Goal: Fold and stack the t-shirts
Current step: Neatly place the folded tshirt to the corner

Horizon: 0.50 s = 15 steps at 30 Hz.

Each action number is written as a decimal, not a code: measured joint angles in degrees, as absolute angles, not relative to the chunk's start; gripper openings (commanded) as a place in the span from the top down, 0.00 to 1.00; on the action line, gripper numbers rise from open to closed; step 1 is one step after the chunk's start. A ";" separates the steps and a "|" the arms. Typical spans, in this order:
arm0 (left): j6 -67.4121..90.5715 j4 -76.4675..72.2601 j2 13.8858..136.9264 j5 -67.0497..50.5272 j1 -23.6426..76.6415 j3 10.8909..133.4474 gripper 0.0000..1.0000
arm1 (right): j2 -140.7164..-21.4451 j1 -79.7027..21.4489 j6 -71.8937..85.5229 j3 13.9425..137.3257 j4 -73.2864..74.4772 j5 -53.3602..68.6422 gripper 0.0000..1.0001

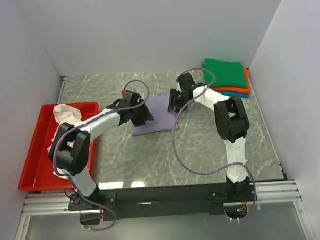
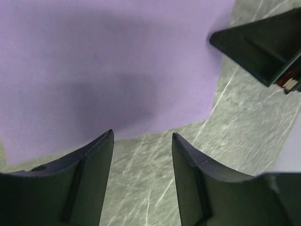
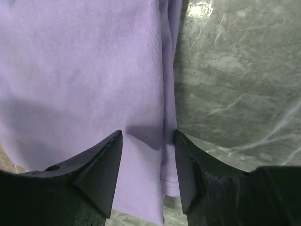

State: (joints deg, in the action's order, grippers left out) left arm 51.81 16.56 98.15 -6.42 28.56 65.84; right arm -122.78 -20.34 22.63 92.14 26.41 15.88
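The lavender t-shirt lies flat near the middle of the counter, partly folded into a rough rectangle. The green t-shirt, orange t-shirt and teal t-shirt sit stacked toward 1 o'clock. The white t-shirt is bunched in the red tray at 9 o'clock.

The left gripper hangs over the shirt's 9 o'clock side. Its jaws are spread with nothing between them, and bare counter shows in the gap just short of the cloth's edge. The right gripper is over the 3 o'clock side. Its jaws are also apart, straddling a doubled edge of the fabric without pinching it.

The shirt looks light, limp and thin. It should have no stiffness of its own, so any unsupported span will probably sag and drape. On the smooth marbled counter the layers may slide or come apart if only the top one is caught.

The soundest hold is likely at the edges, one gripper on each side. The jaws should come low enough to nip every layer at the doubled edge, and the two should lift together so the fold keeps its shape. A hold in the middle would probably only bunch the cloth.
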 measured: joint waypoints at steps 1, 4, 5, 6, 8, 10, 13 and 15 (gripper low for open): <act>51.83 16.51 98.24 -6.63 28.71 65.45 0.43 | -122.87 -20.51 22.63 92.23 26.35 15.75 0.44; 51.88 16.53 98.41 -6.87 29.10 64.86 0.44 | -123.28 -20.71 22.72 92.38 26.37 14.35 0.45; 51.88 16.56 98.41 -6.90 29.19 64.82 0.44 | -123.37 -20.75 22.85 92.38 26.41 13.74 0.45; 51.86 16.43 98.41 -6.90 29.32 64.82 0.44 | -123.50 -20.75 22.94 92.44 26.39 12.99 0.45; 51.81 16.21 98.41 -6.90 29.58 64.82 0.44 | -123.66 -20.75 23.09 92.49 26.28 12.03 0.46; 51.79 16.19 98.41 -6.92 29.91 64.82 0.44 | -123.94 -20.95 23.16 92.49 26.15 11.60 0.46; 51.77 16.12 98.37 -7.29 30.28 64.73 0.44 | -124.49 -21.43 23.29 93.25 26.24 11.14 0.47; 51.75 16.19 98.19 -7.68 30.46 64.47 0.45 | -125.47 -22.37 23.29 94.85 26.50 10.28 0.49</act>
